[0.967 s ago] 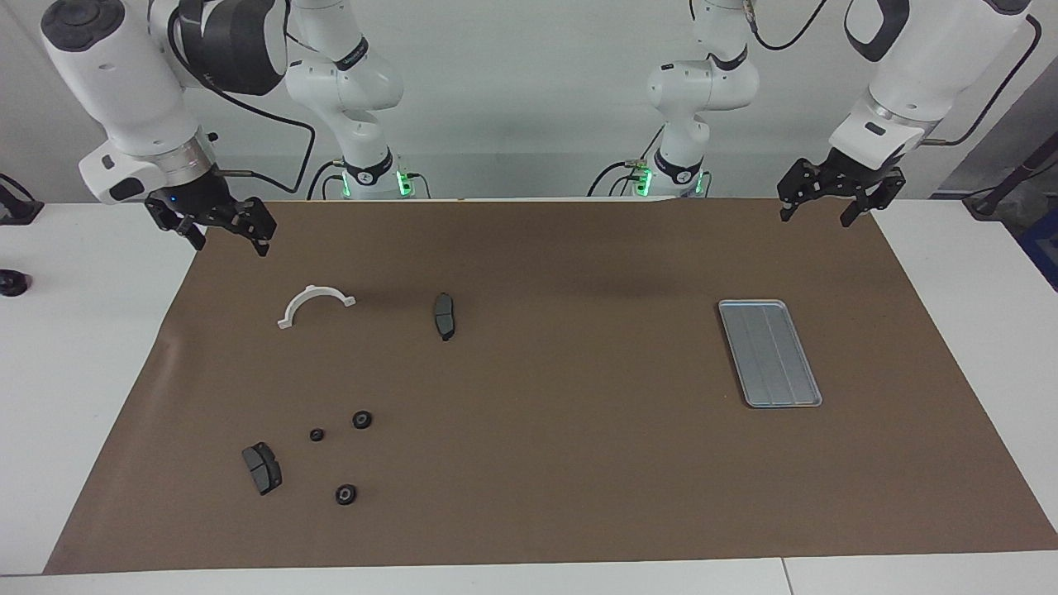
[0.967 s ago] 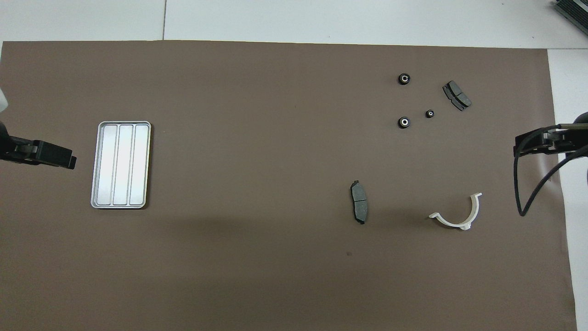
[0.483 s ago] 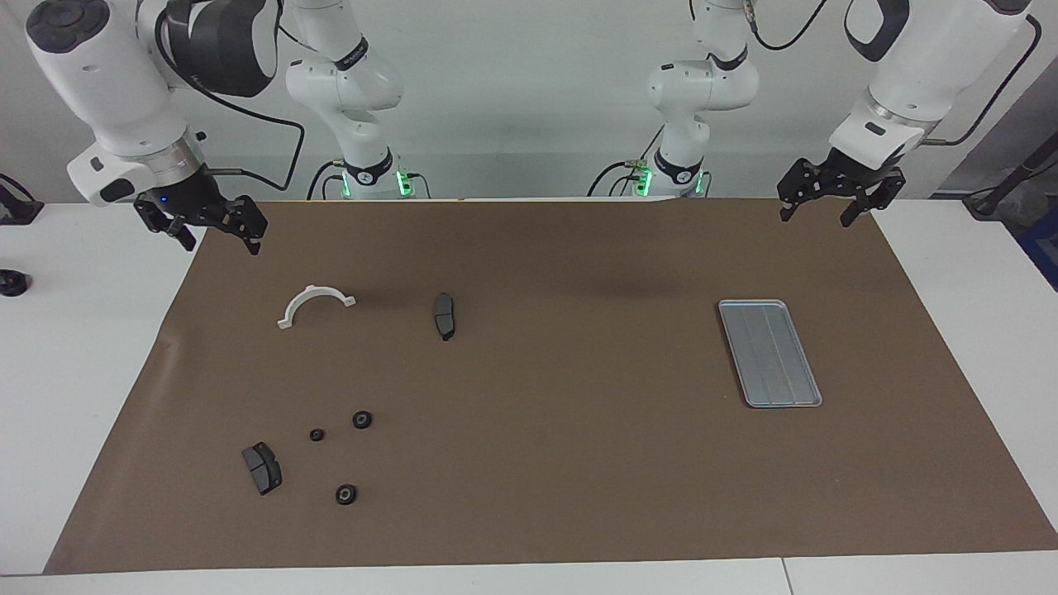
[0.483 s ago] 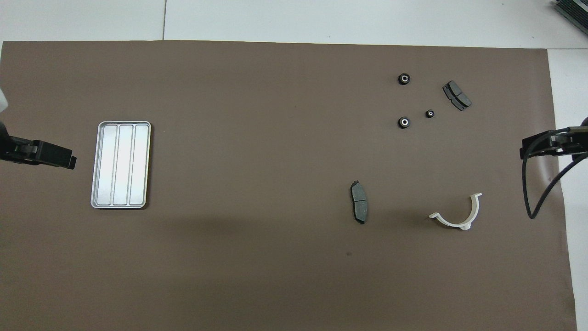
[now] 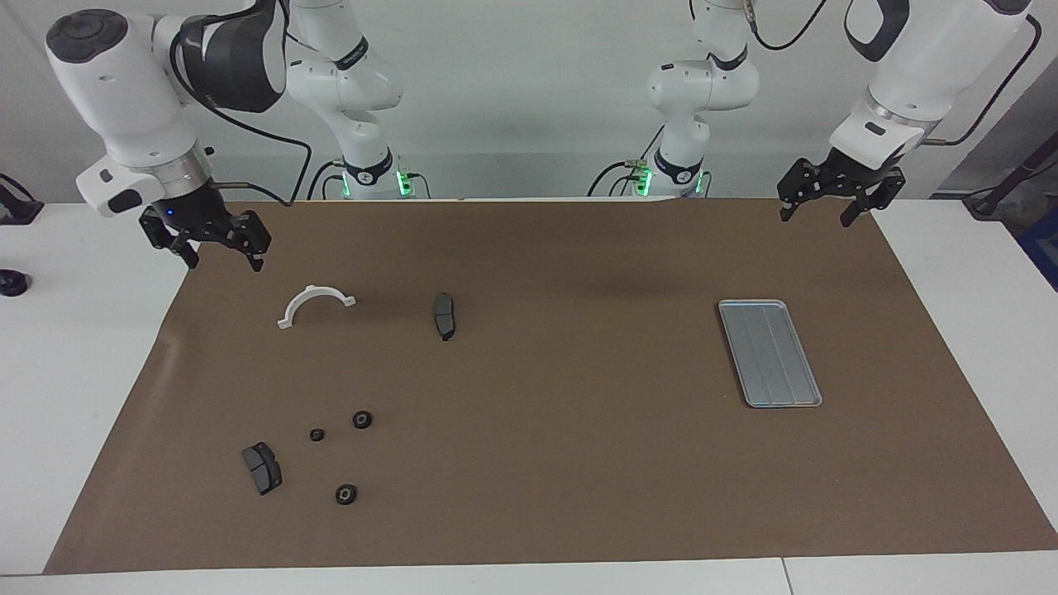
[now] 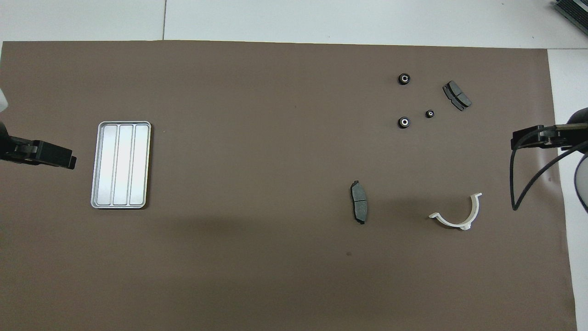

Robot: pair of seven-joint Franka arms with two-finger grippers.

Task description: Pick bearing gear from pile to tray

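Our right gripper hangs with fingers apart, holding nothing, over the mat's edge near the white bracket. Our left gripper waits, fingers spread and empty, over the mat's edge near the tray. Three bearings lie apart at the right arm's end — farther from us than the bracket, beside a brake pad. The tray holds nothing.

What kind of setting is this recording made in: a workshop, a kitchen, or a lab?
Most likely a robotics lab bench set up for sorting parts. Two white robot arms stand at a white table covered by a brown mat; on the mat lie small black gears, brake pads and an empty metal tray.
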